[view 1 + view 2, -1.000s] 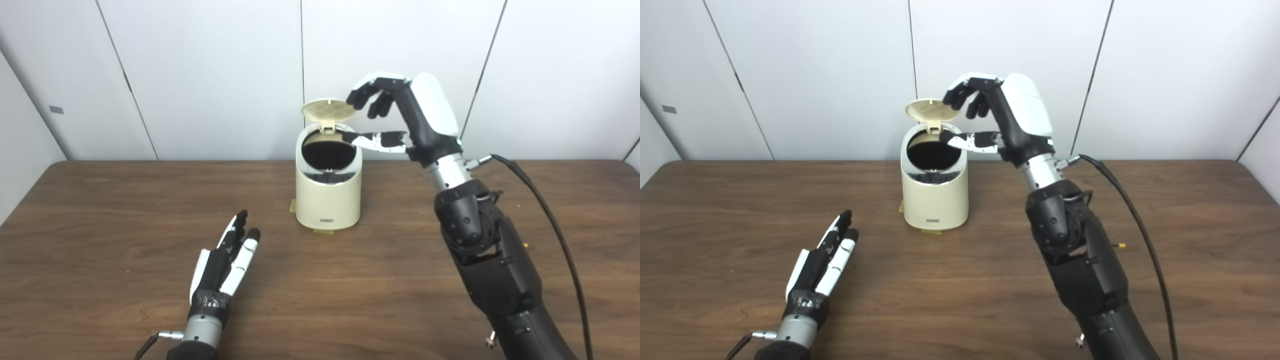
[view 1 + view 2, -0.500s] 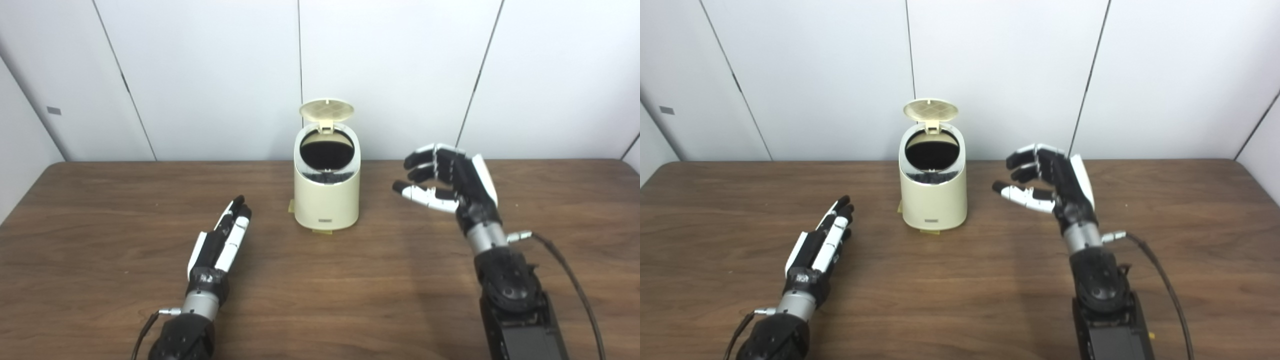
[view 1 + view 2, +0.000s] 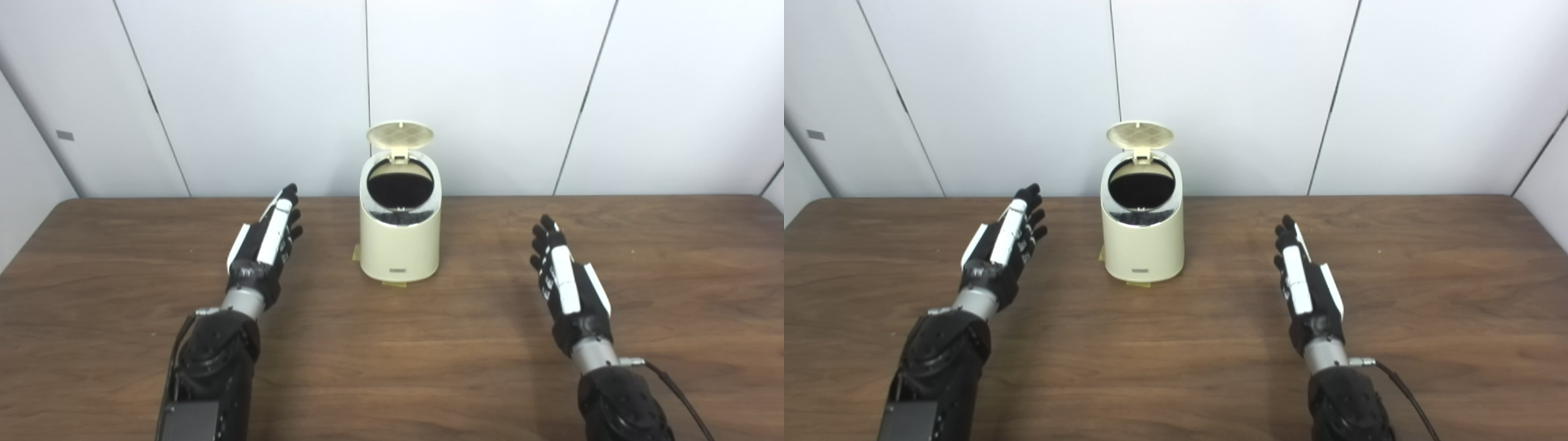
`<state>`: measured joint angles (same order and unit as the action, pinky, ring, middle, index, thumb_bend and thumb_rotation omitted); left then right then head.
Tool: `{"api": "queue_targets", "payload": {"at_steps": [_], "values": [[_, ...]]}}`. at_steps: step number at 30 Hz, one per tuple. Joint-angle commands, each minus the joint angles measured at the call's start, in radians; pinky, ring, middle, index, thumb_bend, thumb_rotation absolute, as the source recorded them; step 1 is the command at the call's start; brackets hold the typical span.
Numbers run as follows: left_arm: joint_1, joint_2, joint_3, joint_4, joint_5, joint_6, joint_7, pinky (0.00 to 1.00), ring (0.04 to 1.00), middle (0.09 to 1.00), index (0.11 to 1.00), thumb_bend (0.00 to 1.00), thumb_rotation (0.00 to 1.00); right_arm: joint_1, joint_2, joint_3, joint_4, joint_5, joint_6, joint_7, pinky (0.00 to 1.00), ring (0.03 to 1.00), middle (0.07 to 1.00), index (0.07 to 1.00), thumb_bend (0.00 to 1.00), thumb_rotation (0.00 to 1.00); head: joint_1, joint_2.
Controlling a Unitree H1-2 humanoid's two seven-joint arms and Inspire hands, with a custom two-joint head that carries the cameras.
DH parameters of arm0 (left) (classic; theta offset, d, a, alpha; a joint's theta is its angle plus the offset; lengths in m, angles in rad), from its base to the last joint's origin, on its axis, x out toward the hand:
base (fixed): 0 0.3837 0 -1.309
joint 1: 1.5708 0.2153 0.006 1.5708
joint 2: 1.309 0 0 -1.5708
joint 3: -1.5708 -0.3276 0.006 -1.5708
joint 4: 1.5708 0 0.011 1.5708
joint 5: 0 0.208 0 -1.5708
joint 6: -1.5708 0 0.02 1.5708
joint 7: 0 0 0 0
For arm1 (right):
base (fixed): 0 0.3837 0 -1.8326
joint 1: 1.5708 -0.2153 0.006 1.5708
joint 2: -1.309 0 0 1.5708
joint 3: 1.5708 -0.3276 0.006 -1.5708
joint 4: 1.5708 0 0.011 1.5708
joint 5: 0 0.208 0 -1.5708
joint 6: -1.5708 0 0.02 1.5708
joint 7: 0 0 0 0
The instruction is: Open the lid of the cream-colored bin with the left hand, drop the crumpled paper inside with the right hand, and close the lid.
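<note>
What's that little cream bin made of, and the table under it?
The bin looks like smooth matte plastic, with a moulded grid under its raised lid. The table shows dark wood grain, maybe only laminate.

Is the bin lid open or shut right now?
Open. The round cream-colored lid stands raised behind the cream-colored plastic bin, exposing its dark opening; neither robot hand touches it.

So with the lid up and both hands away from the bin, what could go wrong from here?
1. The lid stands open and neither hand touches it, so the closing step is not yet done and could be skipped.
2. The left hand is beside the bin; a sideways sweep toward the lid could push the bin.
3. No paper is visible, and the right hand is open; whether it landed inside cannot be checked.
</note>
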<state>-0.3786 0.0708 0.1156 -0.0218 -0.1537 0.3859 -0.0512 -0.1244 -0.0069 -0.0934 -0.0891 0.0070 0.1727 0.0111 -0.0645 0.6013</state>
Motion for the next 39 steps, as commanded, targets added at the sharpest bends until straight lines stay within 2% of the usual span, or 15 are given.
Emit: {"api": "queue_targets", "payload": {"at_steps": [1,5,8,14,22,26,30,35,39], "values": [[-0.081,0.021,0.003,0.006,-0.016,0.004,-0.011,1.00,1.000,1.000,1.000,0.56,0.82,-0.023,-0.010,-0.009,-0.003,-0.003,-0.090,-0.015,1.00,0.978,0.962,1.000,0.66,0.99,0.000,-0.001],[-0.156,0.035,-0.001,0.050,-0.022,0.016,-0.019,1.00,0.993,0.992,0.980,0.57,0.85,0.007,-0.019,0.004,0.008,-0.026,-0.131,-0.031,1.00,0.970,0.956,0.979,0.66,1.00,0.011,-0.007],[-0.211,0.047,-0.015,0.077,-0.013,0.035,-0.021,0.99,0.977,0.971,0.957,0.57,0.85,0.028,-0.021,0.011,0.010,-0.035,-0.150,-0.038,1.00,0.975,0.966,0.986,0.61,1.00,0.020,-0.011],[-0.302,0.069,-0.036,0.122,-0.012,0.059,-0.046,1.00,0.970,0.943,0.910,0.57,0.87,0.059,-0.014,0.026,0.006,-0.028,-0.159,-0.036,0.99,0.977,0.959,0.992,0.62,1.00,0.031,-0.018],[-0.392,0.090,-0.078,0.157,0.019,0.047,-0.078,0.97,0.945,0.916,0.848,0.56,0.90,0.071,-0.011,0.047,0.026,-0.048,-0.186,-0.046,0.94,0.961,0.949,1.000,0.61,1.00,0.041,-0.028],[-0.426,0.098,-0.110,0.166,0.054,0.050,-0.080,0.95,0.937,0.912,0.835,0.55,0.94,0.075,-0.005,0.052,0.031,-0.049,-0.183,-0.047,0.96,0.964,0.950,1.000,0.60,1.00,0.041,-0.032],[-0.451,0.125,-0.177,0.181,0.133,0.012,-0.092,0.95,0.939,0.912,0.827,0.54,1.00,0.078,-0.005,0.059,0.034,-0.050,-0.187,-0.044,0.97,0.962,0.944,1.000,0.59,1.00,0.042,-0.033],[-0.464,0.174,-0.285,0.199,0.283,-0.099,-0.094,0.96,0.935,0.882,0.777,0.47,1.00,0.081,-0.014,0.077,0.037,-0.083,-0.184,-0.046,0.96,0.962,0.928,1.000,0.60,1.00,0.041,-0.032],[-0.474,0.192,-0.349,0.193,0.402,-0.102,-0.091,0.95,0.915,0.845,0.724,0.44,1.00,0.084,-0.031,0.103,0.034,-0.130,-0.177,-0.043,0.95,0.949,0.905,1.000,0.58,1.00,0.040,-0.032]]}}
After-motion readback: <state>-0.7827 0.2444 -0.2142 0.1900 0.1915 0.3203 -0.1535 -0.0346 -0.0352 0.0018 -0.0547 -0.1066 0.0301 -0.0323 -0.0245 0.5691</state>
